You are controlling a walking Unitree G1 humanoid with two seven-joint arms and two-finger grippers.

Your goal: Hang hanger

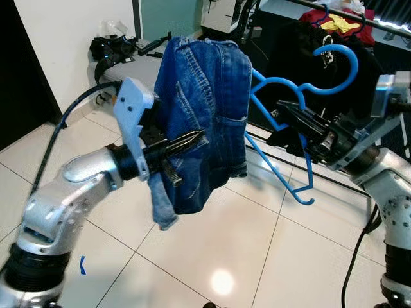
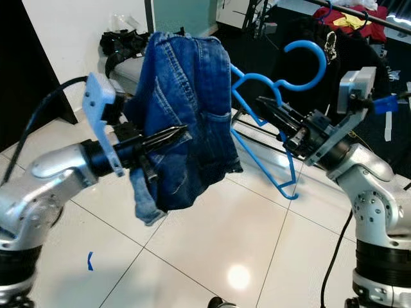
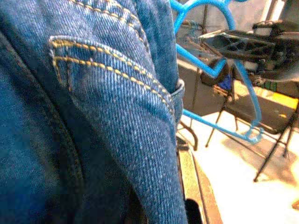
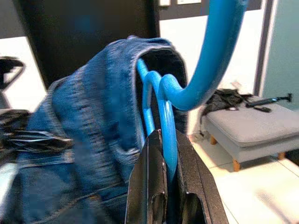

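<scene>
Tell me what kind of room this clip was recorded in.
Probably a home living or laundry area: glossy tiled floor, a grey padded bench by the wall, and a garment rack rail with clothes hanging behind the blue hanger.

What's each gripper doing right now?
Left gripper: fingers together, tips against the denim shorts; actual grip cannot be told.
Right gripper: shut on the blue hanger.

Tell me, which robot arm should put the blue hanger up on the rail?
Probably the right. Its gripper is shut on the blue hanger, with the hook free on top and the clothes rail up on that side. The left gripper is pressed against the jeans.
</scene>
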